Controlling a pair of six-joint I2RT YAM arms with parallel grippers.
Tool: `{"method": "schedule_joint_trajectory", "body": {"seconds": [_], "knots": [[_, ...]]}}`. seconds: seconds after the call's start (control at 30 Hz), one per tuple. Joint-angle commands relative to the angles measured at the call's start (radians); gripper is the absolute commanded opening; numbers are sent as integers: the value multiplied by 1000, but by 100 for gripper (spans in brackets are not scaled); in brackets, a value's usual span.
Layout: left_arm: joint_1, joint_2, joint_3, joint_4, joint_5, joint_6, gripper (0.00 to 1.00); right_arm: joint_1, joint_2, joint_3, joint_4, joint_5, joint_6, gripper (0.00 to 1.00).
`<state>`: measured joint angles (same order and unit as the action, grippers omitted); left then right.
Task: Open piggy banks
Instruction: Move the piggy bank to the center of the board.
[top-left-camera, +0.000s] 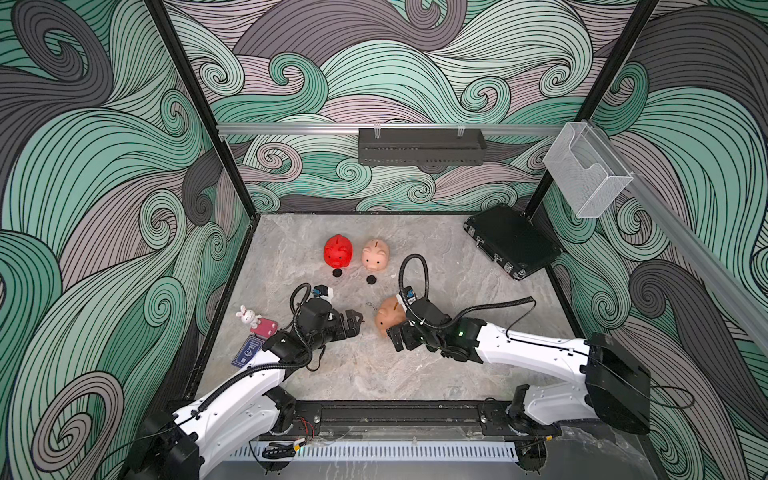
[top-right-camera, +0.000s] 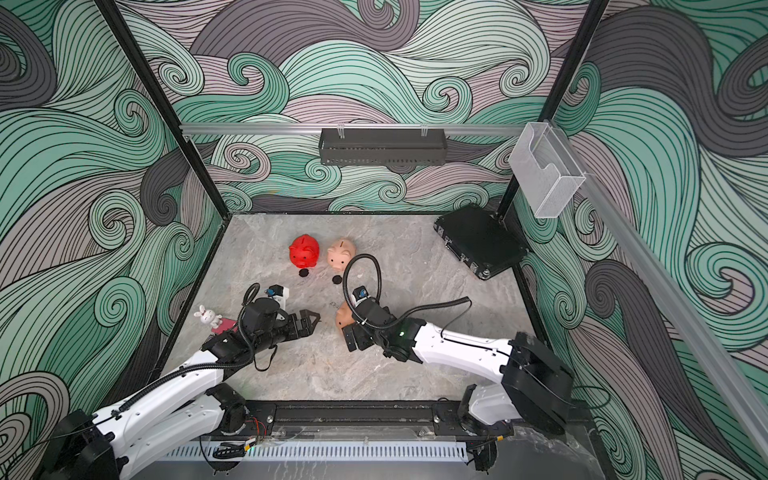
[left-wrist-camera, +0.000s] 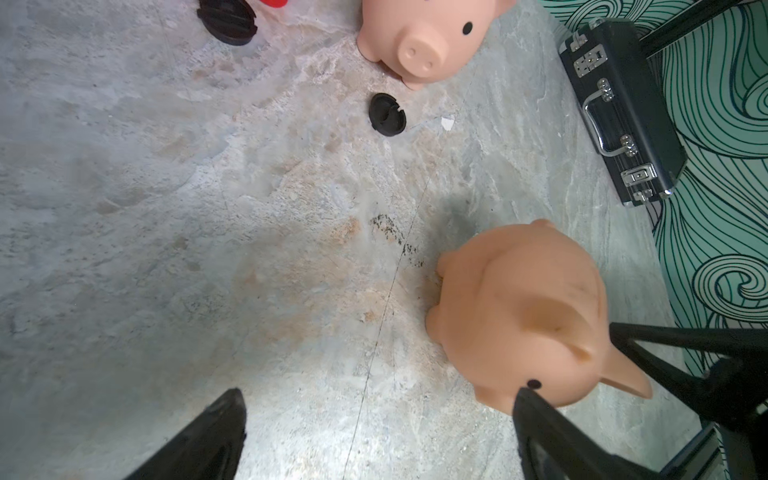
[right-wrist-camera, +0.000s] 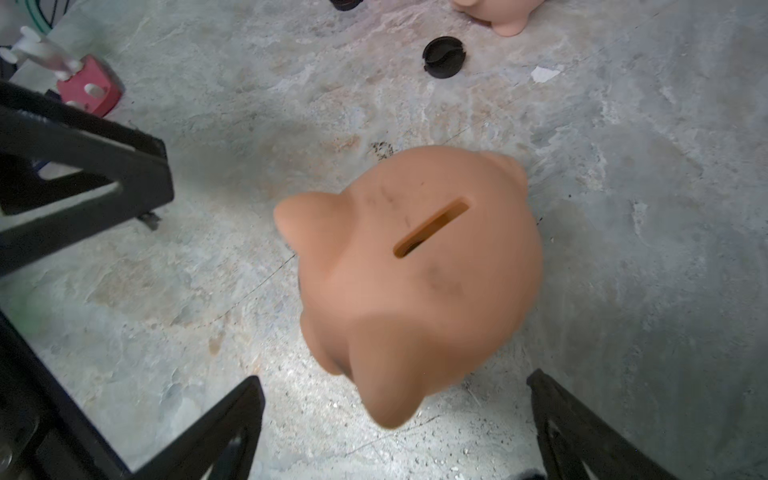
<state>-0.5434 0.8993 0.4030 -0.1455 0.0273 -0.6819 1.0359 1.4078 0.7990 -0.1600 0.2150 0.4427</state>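
On marbled tabletop (top-left-camera: 415, 374): red piggy bank (top-left-camera: 338, 251), black case (top-left-camera: 513, 245) | swirl-patterned walls (top-left-camera: 104, 187)

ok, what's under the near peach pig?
The near peach pig stands upright on the table, slot up. Its belly is covered, so whether it's plugged can't be seen.

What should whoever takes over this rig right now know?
Left hand open, empty, close beside the near peach plastic piggy bank. Right hand open, empty, poised over it.
The bright red plastic piggy bank and the pale pink plastic piggy bank stand farther back. One small black round plug lies before the red, another before the pink: apparently opened.
Left to do: the peach pig, upright, slot up, underside hidden.
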Motion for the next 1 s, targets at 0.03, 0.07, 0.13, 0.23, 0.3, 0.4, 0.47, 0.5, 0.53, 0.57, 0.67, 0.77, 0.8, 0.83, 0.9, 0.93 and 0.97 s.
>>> {"method": "schedule_joint_trajectory", "body": {"seconds": [0.03, 0.07, 0.13, 0.23, 0.3, 0.4, 0.47, 0.5, 0.53, 0.57, 0.67, 0.77, 0.8, 0.83, 0.9, 0.93, 0.97], "knots": [[11, 25, 27, 29, 7, 42, 99, 2, 47, 55, -51, 108, 28, 100], [11, 32, 26, 39, 15, 44, 99, 0, 53, 57, -60, 121, 32, 100], [11, 56, 33, 49, 31, 49, 99, -7, 55, 57, -71, 139, 35, 99], [11, 120, 84, 12, 65, 69, 98, -33, 44, 44, -81, 140, 36, 99], [11, 177, 141, -37, 114, 110, 99, -62, 31, 28, -81, 128, 39, 98], [8, 273, 183, -27, 141, 119, 96, -118, 16, 4, -73, 94, 27, 96], [4, 332, 206, -2, 157, 122, 96, -157, 10, -3, -73, 68, 13, 95], [1, 355, 218, 5, 167, 122, 95, -171, 7, -7, -72, 62, 8, 95], [-6, 379, 233, 16, 167, 122, 94, -189, 4, -12, -69, 55, -1, 95], [-13, 405, 251, 21, 161, 120, 94, -206, 1, -16, -63, 41, -11, 94], [-46, 467, 309, 8, 113, 124, 94, -246, -7, -28, -39, -27, -41, 94], [-71, 514, 361, -20, 60, 110, 92, -255, -46, -60, -2, -87, -58, 94], [-74, 516, 369, -18, 55, 104, 91, -255, -59, -71, 9, -97, -53, 93], [-77, 517, 370, -7, 55, 93, 91, -255, -72, -80, 16, -104, -42, 93], [-77, 517, 362, 20, 66, 82, 91, -250, -88, -89, 16, -117, -8, 93], [-76, 517, 358, 31, 68, 76, 91, -239, -94, -89, 16, -112, 9, 94], [-75, 509, 348, 40, 69, 66, 91, -222, -96, -85, 5, -82, 31, 95]]}}
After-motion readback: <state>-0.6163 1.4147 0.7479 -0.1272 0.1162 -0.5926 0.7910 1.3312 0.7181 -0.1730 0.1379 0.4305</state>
